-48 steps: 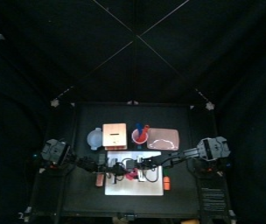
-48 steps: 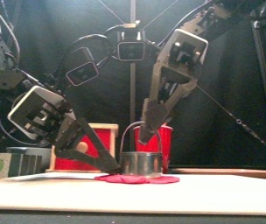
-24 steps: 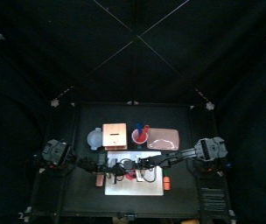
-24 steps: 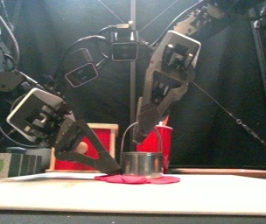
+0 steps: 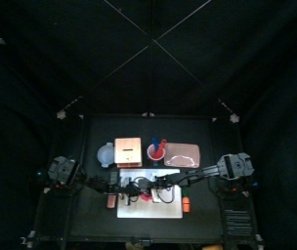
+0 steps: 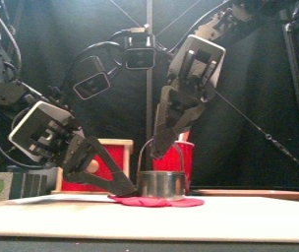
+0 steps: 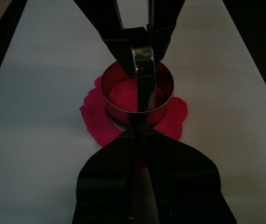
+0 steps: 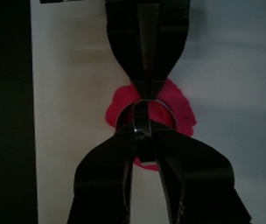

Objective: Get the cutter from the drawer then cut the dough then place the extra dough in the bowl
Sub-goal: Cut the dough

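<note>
on the white cutting board (image 5: 148,201), at the table's front middle: a flat patch of pink-red dough (image 6: 155,201).

round metal cutter (image 6: 161,183): stands upright on the dough, rings its middle, leaves a ragged border of dough outside the wall all round.

right gripper (image 6: 156,146): comes down steeply from above and from the right, hangs straight over the cutter, pinches the wire handle (image 6: 143,157) between jaws drawn close together.

left gripper (image 7: 136,138): reaches in low from the left, slants down toward the board, keeps its jaws pressed together with nothing seen between them. tips sit at the foot of the cutter's left wall, right over the dough's border; touching or just short of the metal, cannot tell.

behind the board, apart from it, in a row from left to right: blue-grey bowl (image 5: 106,154), pale wooden box (image 5: 128,149) with a red front, red cup (image 5: 160,145), pink tray (image 5: 186,153).
</note>
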